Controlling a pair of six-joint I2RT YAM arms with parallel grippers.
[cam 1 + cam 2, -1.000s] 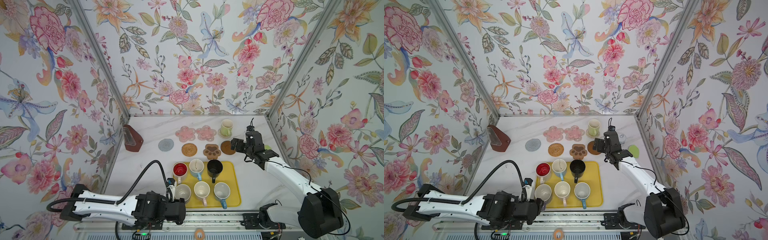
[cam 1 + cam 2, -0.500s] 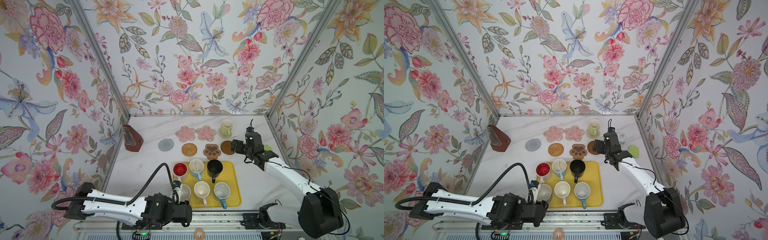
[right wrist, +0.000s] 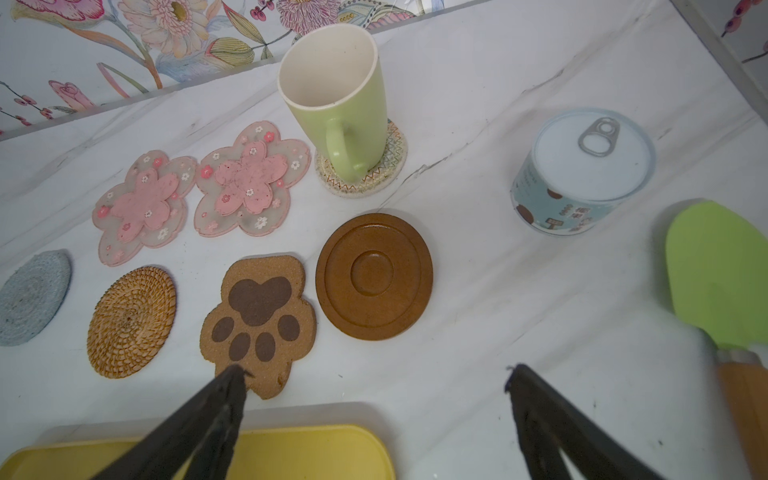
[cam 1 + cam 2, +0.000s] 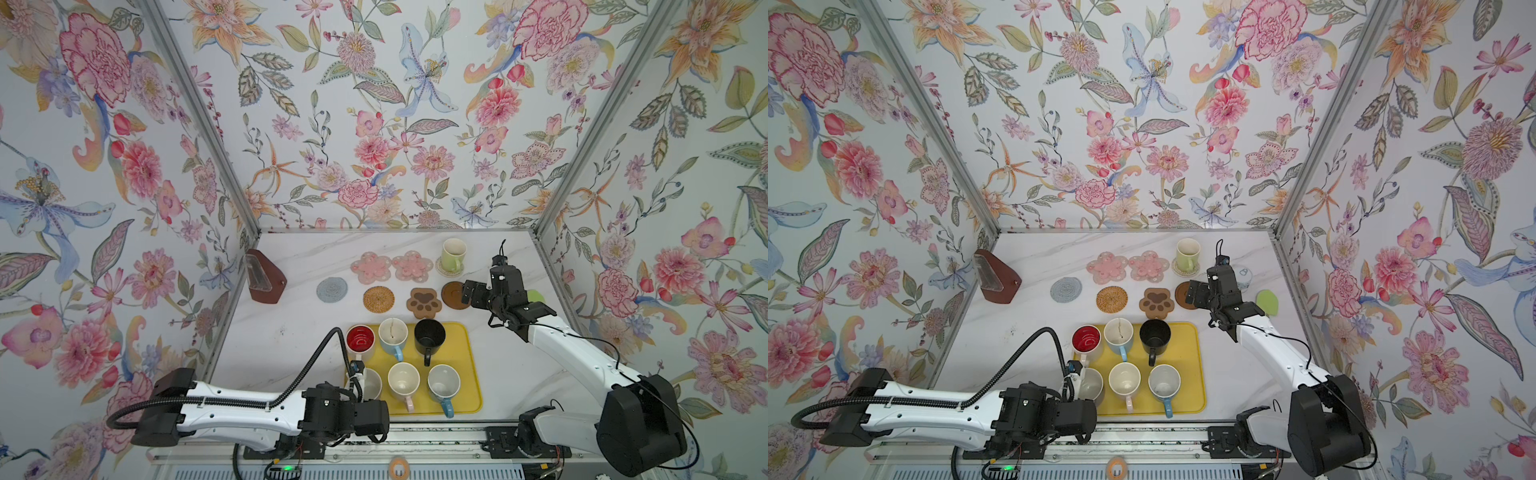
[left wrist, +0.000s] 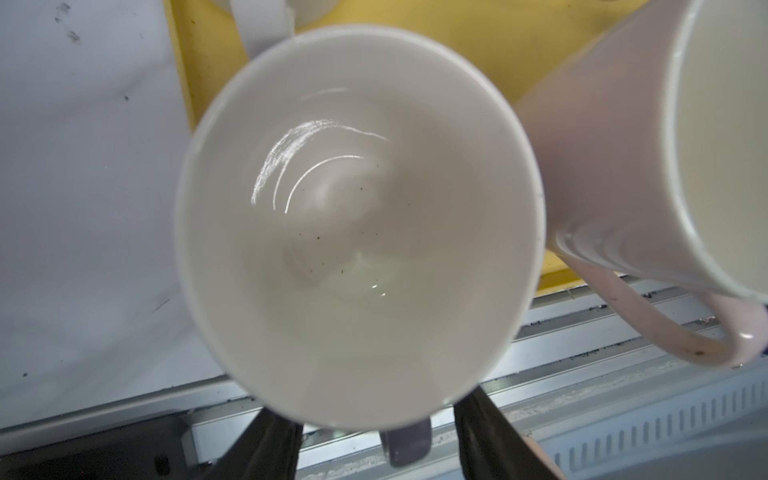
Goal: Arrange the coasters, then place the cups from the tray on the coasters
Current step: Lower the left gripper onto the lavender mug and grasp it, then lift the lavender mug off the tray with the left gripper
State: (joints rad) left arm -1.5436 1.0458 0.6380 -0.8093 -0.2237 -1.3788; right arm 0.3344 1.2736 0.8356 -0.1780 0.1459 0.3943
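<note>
Your left hand (image 5: 378, 428) stood apart astride the handle (image 5: 405, 442) of the lilac cup (image 5: 357, 216), at the near-left corner of the tray (image 5: 478, 45), close beside the pink cup (image 5: 602, 174). A skewed pinch could have swung it into that neighbour. Your right hand (image 3: 374, 370) hung wide apart, empty.

Green cup (image 3: 345, 104) — upright on pale coaster (image 3: 392, 162)

White marble surface (image 4: 291, 332) carried: yellow tray (image 4: 467, 374) at front; behind it two pink flower coasters (image 4: 371, 268), plus grey woven (image 4: 331, 289), rattan (image 4: 378, 298), paw (image 4: 424, 301), dark wooden (image 4: 452, 294) and pale woven (image 3: 390, 160) coasters. Brown wedge block (image 4: 266, 284) far left; pull-tab tin (image 3: 582, 174) and green spatula (image 3: 715, 274) right.
</note>
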